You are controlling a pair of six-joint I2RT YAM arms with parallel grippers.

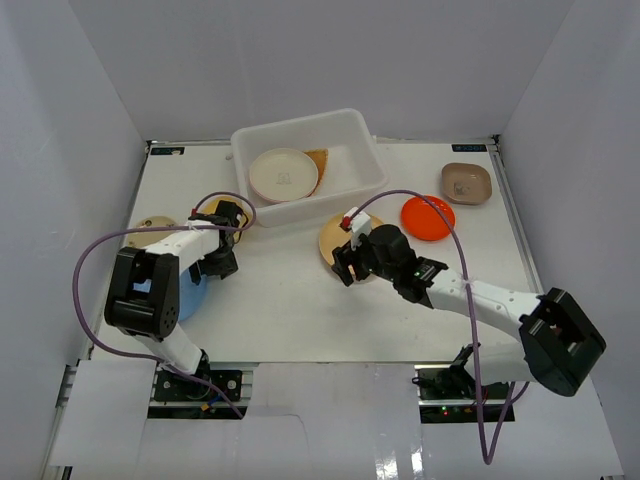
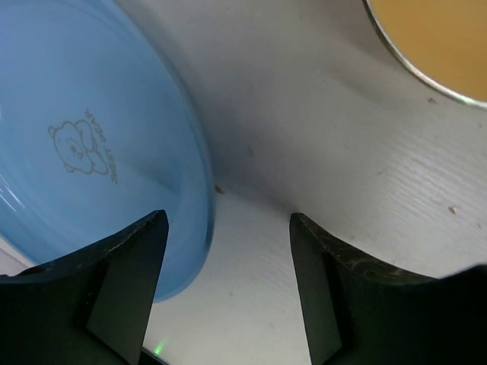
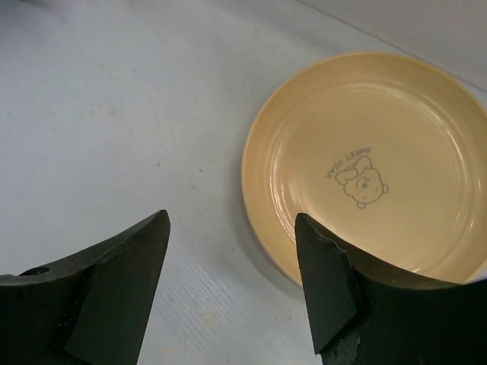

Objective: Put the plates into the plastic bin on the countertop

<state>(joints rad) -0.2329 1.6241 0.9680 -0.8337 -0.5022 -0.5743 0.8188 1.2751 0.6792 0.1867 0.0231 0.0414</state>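
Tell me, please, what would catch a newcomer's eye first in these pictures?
The white bin sits far centre, holding a cream plate; a red-orange plate lies to its right. The open left claw hangs beside a blue plate, the open right claw near a yellow plate.

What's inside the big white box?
A cream plate lies in the white bin. Behind it peeks an orange-brown piece, partly covered by the plate, so I cannot tell what it is.

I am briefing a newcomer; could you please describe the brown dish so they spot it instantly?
Start at the white bin at the far middle of the table and look right. Beyond the red-orange plate, near the far right corner, lies the brown dish; it alone is squarish, not round.
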